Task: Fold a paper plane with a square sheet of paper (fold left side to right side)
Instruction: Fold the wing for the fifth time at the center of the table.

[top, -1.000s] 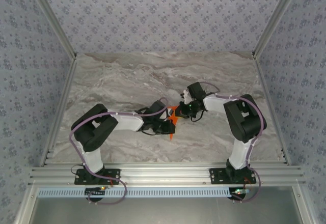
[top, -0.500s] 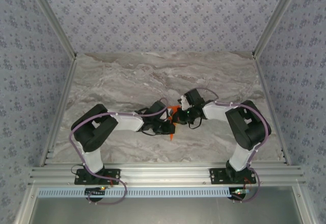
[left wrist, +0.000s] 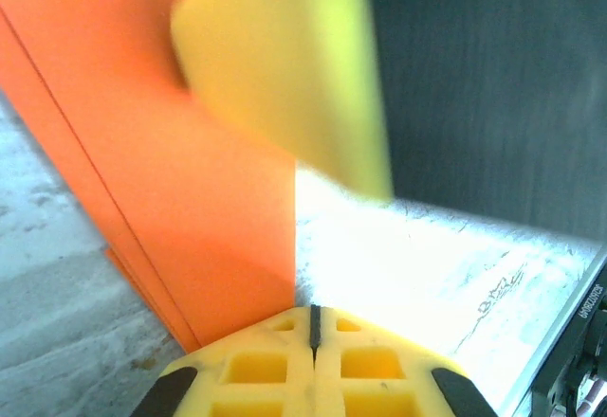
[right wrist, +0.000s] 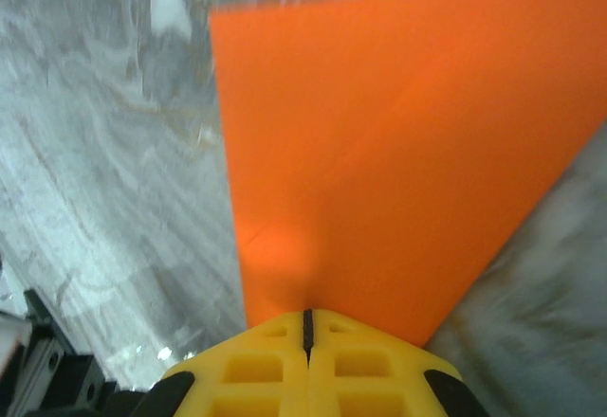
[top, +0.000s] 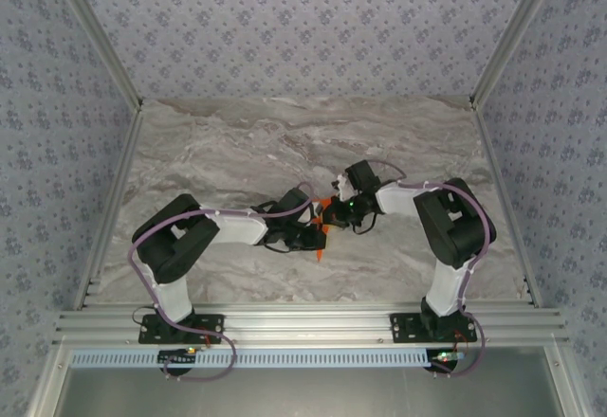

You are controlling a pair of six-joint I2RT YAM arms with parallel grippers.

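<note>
The folded orange sheet of paper (top: 324, 222) lies at the table's middle between both grippers, with a narrow point (top: 319, 255) aimed at the near edge. My left gripper (top: 316, 235) is shut; in the left wrist view its tip (left wrist: 311, 311) sits at the paper's (left wrist: 209, 199) right edge, and the sheet runs under the left finger, not into the seam. My right gripper (top: 338, 214) is shut, and the paper (right wrist: 379, 152) runs smooth and flat under its fingers. The blurred yellow right finger (left wrist: 285, 66) hangs close above the left one.
The marble table (top: 237, 152) is bounded by aluminium rails, one at the left (top: 114, 199), one at the right (top: 503, 199) and one along the near edge (top: 303, 324). Patterned walls stand behind. The two wrists nearly touch over the paper.
The right gripper has moved a little nearer, closing in on the left gripper over the paper, and its elbow has shifted. The left arm has stayed in place.
</note>
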